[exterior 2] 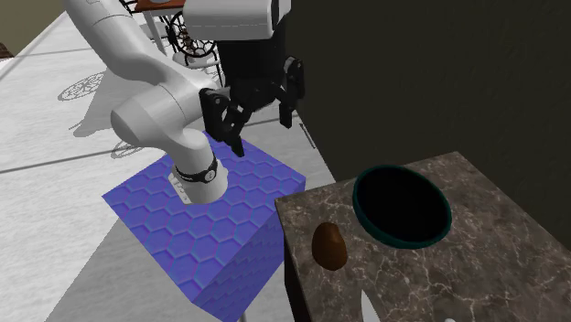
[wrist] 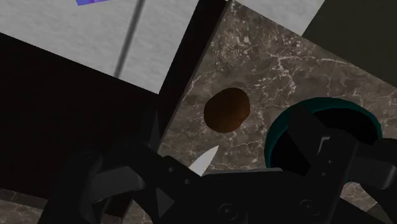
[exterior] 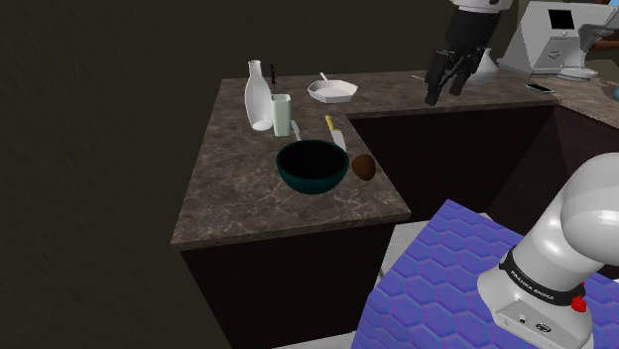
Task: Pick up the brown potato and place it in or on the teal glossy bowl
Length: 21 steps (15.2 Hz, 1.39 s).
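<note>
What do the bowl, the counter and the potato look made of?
Bowl: smooth teal rim and wall, dark inside; ceramic or plastic, cannot tell which.
Counter: looks like stone, perhaps marble; brown mottling with pale veins.
Potato: dull brown skin, no shine.

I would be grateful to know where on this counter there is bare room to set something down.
Widest bare marble: between the teal bowl and the near edge of the counter. Also free: the strip toward the shoulder view's left of the bowl. Crowded behind the bowl: white bottle, box and knife; the potato sits close beside it.
</note>
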Available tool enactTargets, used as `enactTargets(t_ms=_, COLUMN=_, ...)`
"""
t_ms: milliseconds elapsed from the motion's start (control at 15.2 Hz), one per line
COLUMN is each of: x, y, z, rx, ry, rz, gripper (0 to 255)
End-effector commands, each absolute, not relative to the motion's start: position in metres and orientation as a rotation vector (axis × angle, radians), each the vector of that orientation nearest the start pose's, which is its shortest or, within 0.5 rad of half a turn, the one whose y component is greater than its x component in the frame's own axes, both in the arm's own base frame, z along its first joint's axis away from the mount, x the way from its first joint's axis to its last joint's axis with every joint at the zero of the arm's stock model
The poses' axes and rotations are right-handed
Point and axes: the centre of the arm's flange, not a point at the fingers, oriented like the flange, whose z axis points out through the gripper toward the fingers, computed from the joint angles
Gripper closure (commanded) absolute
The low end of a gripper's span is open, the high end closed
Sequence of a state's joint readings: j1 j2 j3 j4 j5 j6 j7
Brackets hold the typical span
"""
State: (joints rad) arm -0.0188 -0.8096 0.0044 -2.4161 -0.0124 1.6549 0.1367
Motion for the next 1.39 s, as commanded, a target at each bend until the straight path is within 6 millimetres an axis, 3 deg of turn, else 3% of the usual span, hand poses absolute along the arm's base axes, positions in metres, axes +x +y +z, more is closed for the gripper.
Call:
enactTargets(t_ms=0, x=0.308, y=-0.005, z=0.577, rx=-3.144, ry=0.239, rz=-0.078, gripper=0)
enactTargets(t_ms=660, x=0.452, y=0.005, z=0.484, rx=-3.058, ry=0.647, rz=0.42, gripper=0)
enactTargets(t_ms=1320, x=0.559, y=-0.015, z=0.351, rx=-2.841, ry=1.027, rz=0.9, gripper=0)
